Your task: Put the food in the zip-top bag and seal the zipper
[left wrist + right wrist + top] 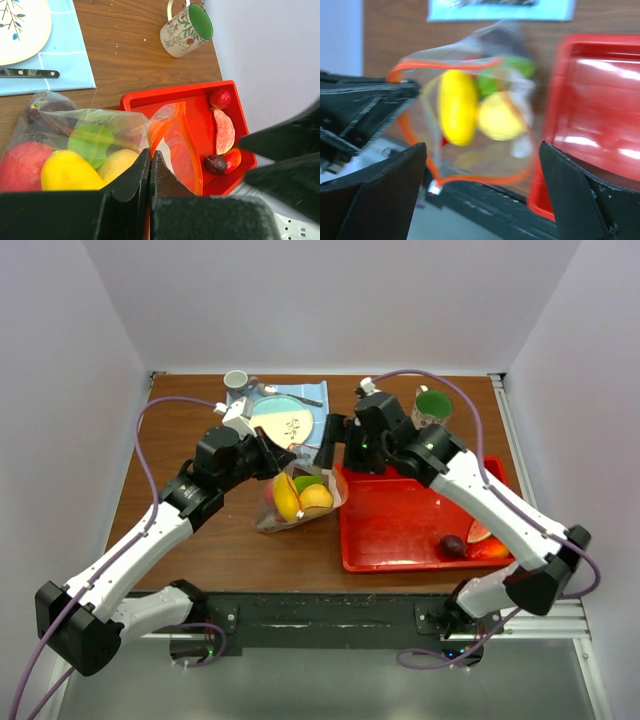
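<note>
The clear zip-top bag lies left of the red tray and holds yellow, orange and green food. My left gripper is shut on the bag's mouth edge. The red zipper forms an open loop. My right gripper is open and empty just above the bag's mouth, its jaws wide apart around it. A dark purple piece and red-orange pieces lie in the tray's near right corner.
The red tray sits right of the bag. A floral mug with a green inside stands behind it. A plate with a knife on a blue mat and a mug are at the back.
</note>
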